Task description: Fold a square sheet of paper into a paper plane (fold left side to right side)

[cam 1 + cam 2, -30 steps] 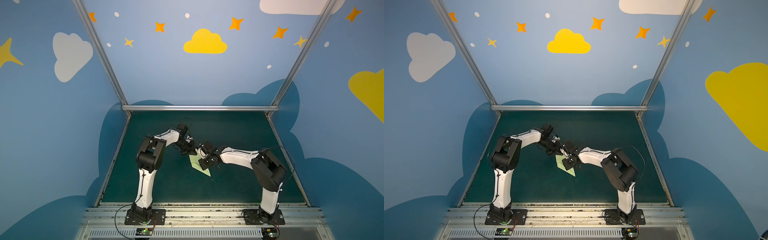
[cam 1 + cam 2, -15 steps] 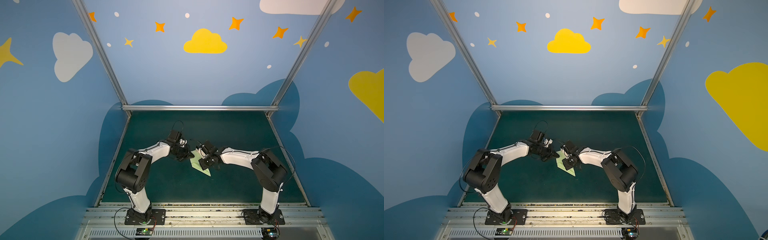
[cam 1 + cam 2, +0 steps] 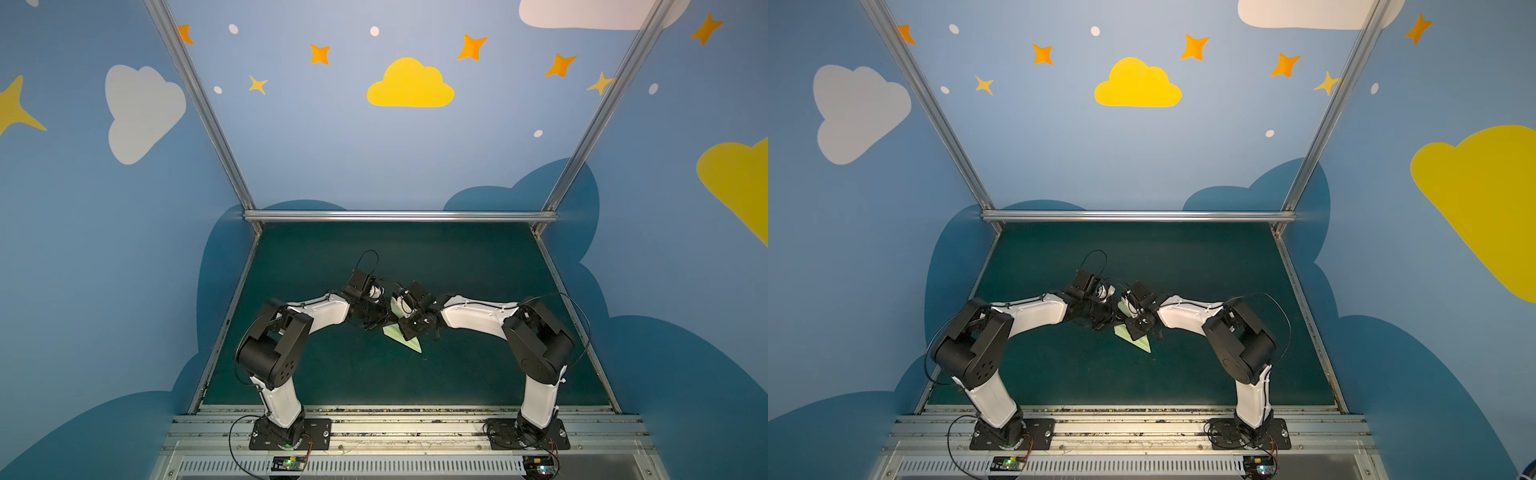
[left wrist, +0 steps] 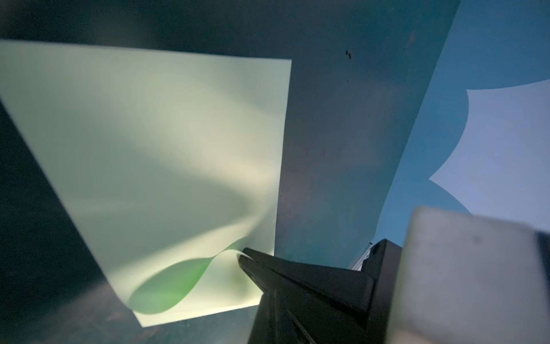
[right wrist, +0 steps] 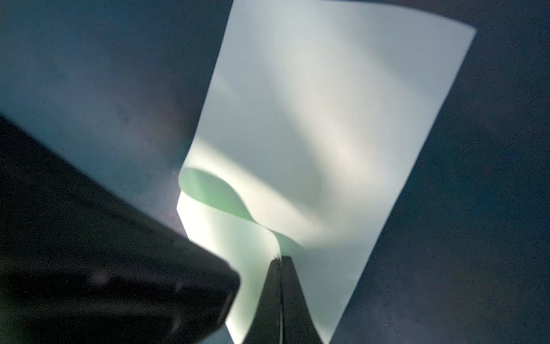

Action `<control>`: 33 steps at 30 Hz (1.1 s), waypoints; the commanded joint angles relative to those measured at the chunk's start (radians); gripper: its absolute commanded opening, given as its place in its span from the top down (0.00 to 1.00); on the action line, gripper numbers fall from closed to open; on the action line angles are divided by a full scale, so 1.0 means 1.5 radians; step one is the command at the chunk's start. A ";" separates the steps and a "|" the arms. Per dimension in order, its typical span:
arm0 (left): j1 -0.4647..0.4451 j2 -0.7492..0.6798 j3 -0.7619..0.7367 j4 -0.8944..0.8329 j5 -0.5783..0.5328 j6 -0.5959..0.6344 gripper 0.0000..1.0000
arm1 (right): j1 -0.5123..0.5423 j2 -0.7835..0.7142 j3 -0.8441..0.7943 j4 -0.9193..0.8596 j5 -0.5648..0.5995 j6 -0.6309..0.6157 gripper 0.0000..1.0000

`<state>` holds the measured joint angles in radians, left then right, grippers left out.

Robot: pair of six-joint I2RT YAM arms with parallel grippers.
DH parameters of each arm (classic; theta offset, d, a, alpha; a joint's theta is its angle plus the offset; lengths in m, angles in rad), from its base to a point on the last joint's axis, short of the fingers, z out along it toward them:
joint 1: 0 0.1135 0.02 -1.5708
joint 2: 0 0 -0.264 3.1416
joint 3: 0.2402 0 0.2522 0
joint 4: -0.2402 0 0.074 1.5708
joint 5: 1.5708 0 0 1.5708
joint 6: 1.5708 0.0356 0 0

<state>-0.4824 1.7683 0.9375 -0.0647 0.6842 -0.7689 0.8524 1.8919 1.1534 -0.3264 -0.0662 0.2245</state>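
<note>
The square sheet of paper [image 4: 166, 149] lies mid-way across the bench [image 3: 457, 374], curled over but apparently uncreased, its lifted edge pinched by the closed right gripper [image 5: 281, 257], so nearly every fold seems left.

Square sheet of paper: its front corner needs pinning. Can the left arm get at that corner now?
Probably yes: the sheet has its front corner bare on the mat, nothing over it. And the left arm's jaws are empty, with nothing to let go of first.
</note>
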 commanded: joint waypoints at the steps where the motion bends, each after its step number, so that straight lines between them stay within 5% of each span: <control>1: -0.005 0.017 -0.015 0.013 -0.007 -0.004 0.96 | 0.000 0.024 -0.021 -0.021 0.010 0.000 1.00; 31: -0.012 0.055 -0.078 0.033 -0.053 0.014 0.96 | -0.003 0.021 -0.004 -0.036 -0.001 -0.002 1.00; 33: -0.013 0.055 -0.080 0.030 -0.058 0.015 0.96 | -0.009 0.006 0.002 -0.041 -0.011 0.006 0.91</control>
<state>-0.4984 1.8286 0.8520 0.0219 0.6670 -0.7597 0.8486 1.8915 1.1564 -0.3317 -0.0704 0.2276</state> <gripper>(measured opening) 0.047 0.062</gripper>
